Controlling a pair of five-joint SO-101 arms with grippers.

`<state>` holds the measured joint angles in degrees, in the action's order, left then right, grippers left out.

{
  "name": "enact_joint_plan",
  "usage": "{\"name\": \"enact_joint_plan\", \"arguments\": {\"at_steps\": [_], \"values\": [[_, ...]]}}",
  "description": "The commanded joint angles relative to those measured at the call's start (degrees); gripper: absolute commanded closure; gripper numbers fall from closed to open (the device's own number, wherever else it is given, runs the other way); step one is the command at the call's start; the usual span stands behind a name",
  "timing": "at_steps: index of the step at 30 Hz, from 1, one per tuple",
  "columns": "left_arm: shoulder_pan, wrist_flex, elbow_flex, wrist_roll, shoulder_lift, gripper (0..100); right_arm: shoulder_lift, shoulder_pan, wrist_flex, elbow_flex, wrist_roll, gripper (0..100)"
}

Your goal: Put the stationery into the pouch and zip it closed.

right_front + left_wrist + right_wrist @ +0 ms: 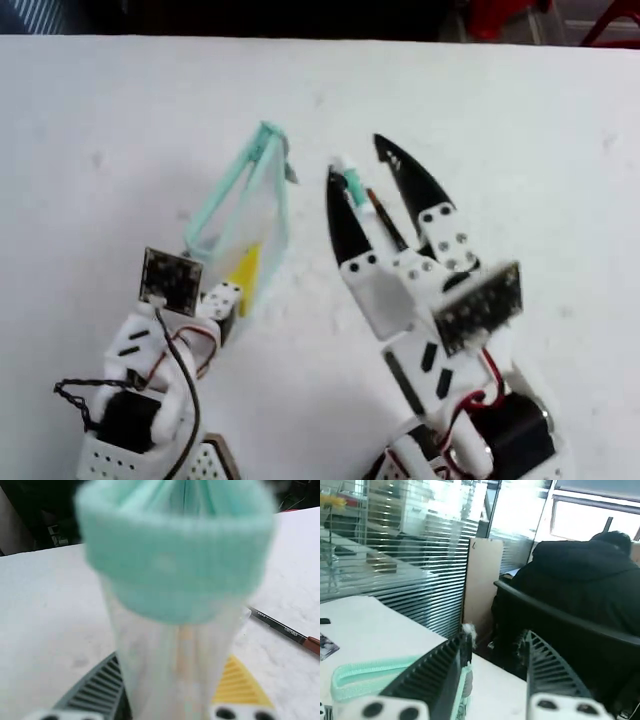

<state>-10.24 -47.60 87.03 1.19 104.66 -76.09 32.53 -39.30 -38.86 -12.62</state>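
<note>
High view: the pouch [240, 212], clear with mint edging, stands on its side on the white tabletop [520, 120], running from about 7 o'clock to 1 o'clock. The left hand [243, 273] pinches its end at 6 o'clock. At 3 o'clock of the pouch the right hand [360, 165] is spread wide. A green-tipped pen [351, 186] and a dark pencil [384, 219] lie between its black fingers.

Left wrist view: the pouch [170, 565] rises close in front, held between the left hand's grey and yellow fingers [237, 685]. The pencil [282, 628] lies flat on the tabletop, near the pouch but apart from it.

Right wrist view: the right hand [495, 652] is spread with nothing between its ribbed fingers. The pouch's mint edge [365, 680] sits just outside one finger.
</note>
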Motion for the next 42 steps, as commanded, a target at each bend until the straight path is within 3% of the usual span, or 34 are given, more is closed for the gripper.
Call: {"name": "enact_joint_plan", "arguments": {"at_steps": [1,23,42], "values": [[-0.8,2.0,-0.4,0.4,-0.2,81,-1.1,-1.5,0.1,-0.2,-0.8,84.3],[-0.7,2.0,-0.4,0.4,-0.2,81,-2.5,-5.3,0.1,-2.0,-0.8,84.3],[-0.5,1.9,-0.4,0.4,-0.2,81,33.4,-13.8,-8.0,13.5,-0.8,84.4]]}}
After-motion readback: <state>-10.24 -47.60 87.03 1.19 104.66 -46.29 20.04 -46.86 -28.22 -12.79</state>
